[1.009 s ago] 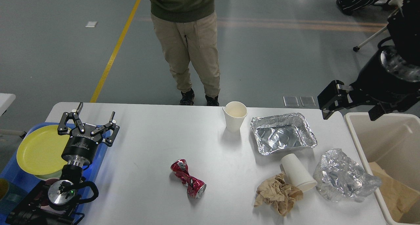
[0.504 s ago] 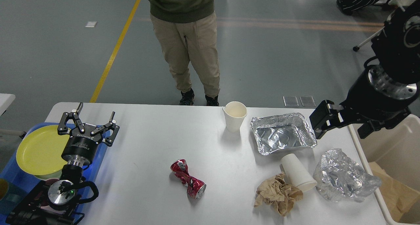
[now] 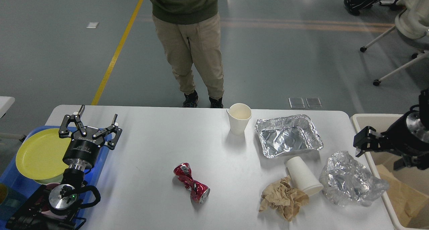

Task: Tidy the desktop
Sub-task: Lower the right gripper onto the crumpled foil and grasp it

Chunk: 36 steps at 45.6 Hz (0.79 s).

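The white desktop (image 3: 150,149) holds a crushed red can (image 3: 191,183), an upright paper cup (image 3: 239,118), a dented foil tray (image 3: 288,135), a tipped-over paper cup (image 3: 303,179), crumpled brown paper (image 3: 283,198) and a crumpled foil wad (image 3: 352,179). My left gripper (image 3: 98,113) stands open and empty over the desktop's left edge. My right gripper (image 3: 364,141) hangs at the right edge, high up beside the foil wad. It looks dark and blocky, and its fingers cannot be told apart.
A beige bin (image 3: 372,120) with brown paper inside stands off the right end. On the left, a blue tray (image 3: 8,179) carries a yellow plate (image 3: 38,154). A person (image 3: 191,45) stands behind the far edge. Chairs sit at the back right.
My right arm has dropped and swung back to the right; its gripper now sits between the foil wad and the bin. The left arm and the objects have not moved.
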### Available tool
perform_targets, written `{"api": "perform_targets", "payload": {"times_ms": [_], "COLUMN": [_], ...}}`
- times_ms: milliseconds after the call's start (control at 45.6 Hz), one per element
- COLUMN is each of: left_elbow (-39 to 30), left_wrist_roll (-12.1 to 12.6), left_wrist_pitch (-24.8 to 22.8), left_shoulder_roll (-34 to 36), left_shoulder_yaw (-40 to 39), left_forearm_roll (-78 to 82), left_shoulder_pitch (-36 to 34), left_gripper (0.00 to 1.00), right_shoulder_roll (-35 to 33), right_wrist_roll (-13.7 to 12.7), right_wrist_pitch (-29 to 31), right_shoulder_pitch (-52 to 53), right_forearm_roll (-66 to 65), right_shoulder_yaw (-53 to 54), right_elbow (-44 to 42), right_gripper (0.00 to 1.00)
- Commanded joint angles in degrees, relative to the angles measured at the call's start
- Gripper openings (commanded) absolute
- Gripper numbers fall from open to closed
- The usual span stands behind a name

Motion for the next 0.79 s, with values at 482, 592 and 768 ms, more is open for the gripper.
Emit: {"api": "perform_targets", "payload": {"times_ms": [482, 592, 768], "left_elbow": [0.00, 0.00, 0.00], "left_wrist_roll": [0.00, 0.00, 0.00], "left_wrist_pitch": [0.08, -0.01, -0.01], "left_shoulder_roll": [0.00, 0.00, 0.00], "left_shoulder_yaw": [0.00, 0.00, 0.00], "left_forearm_roll": [0.00, 0.00, 0.00], "left_shoulder_pitch": [0.00, 0.00, 0.00], "left_gripper": [0.96, 0.96, 0.96], "right_shoulder_roll": [-1.48, -1.48, -1.22], "right_wrist_roll": [0.26, 0.62, 0.61], "right_wrist_pitch": [-4.57, -10.89, -14.51], "right_shoulder_pitch": [-28.00, -30.81, -36.35], "right_forearm_roll": [35.32, 36.03, 35.85], "right_shoulder_yaw": [11.38, 12.69, 15.77], "right_elbow": [-12.73, -13.00, -15.37], "right_gripper": [0.92, 0.98, 0.98]}}
